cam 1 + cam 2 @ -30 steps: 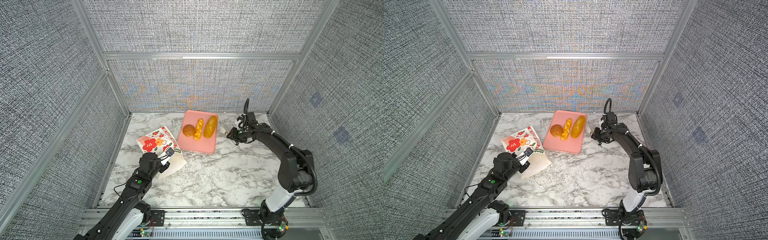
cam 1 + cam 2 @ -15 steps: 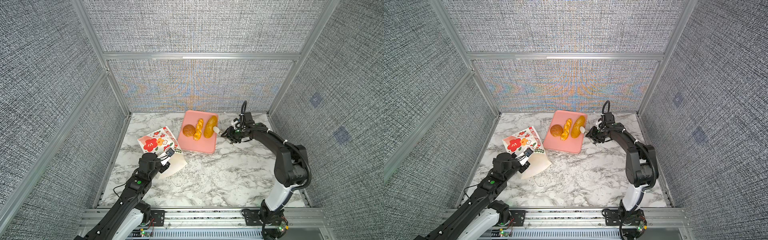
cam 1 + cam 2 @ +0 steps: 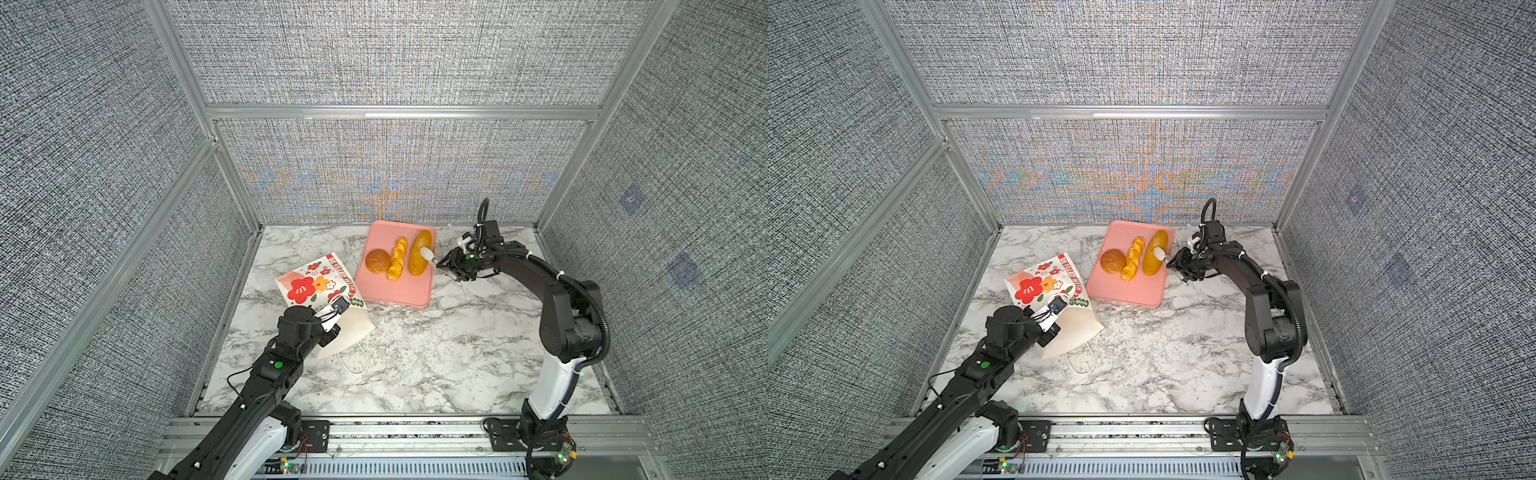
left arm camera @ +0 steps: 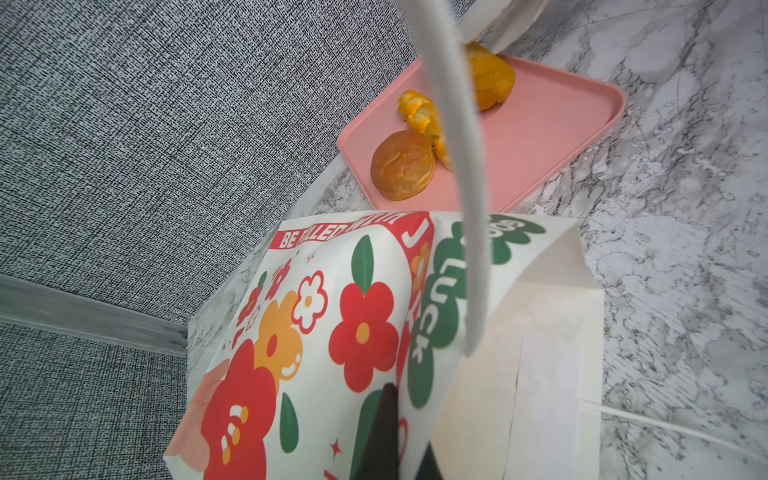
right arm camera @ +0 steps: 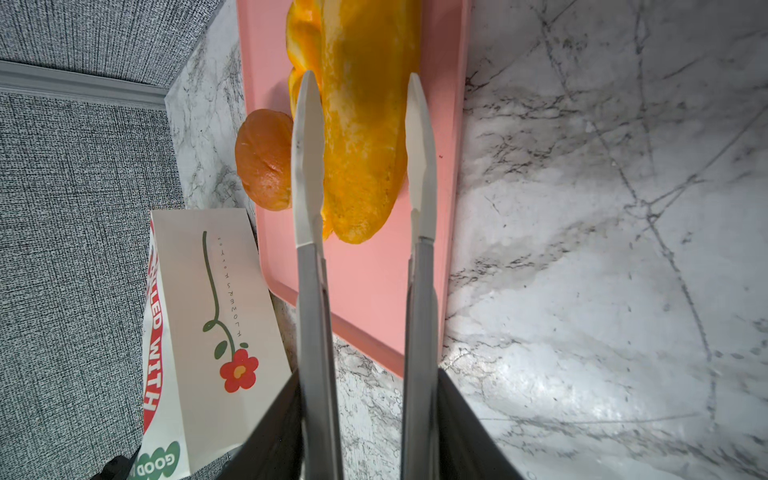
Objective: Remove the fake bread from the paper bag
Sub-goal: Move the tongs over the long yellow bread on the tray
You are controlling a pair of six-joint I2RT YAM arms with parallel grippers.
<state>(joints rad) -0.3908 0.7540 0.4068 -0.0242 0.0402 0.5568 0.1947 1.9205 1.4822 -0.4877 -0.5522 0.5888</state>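
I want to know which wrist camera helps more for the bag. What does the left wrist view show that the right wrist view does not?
Only the left wrist view: the front of the paper bag, with large red and orange flowers, and a white cord handle crossing the picture. Only the right wrist view: the bag's narrow side panel with one stemmed flower, and the right gripper with fingers apart, one on each side of the long loaf. Both: the pink tray, round bun, twisted stick and long loaf.

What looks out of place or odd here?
The paper bag lies tipped on its side beside the tray, one cord handle sprawled loose on the table. The three breads sit neatly on the tray.
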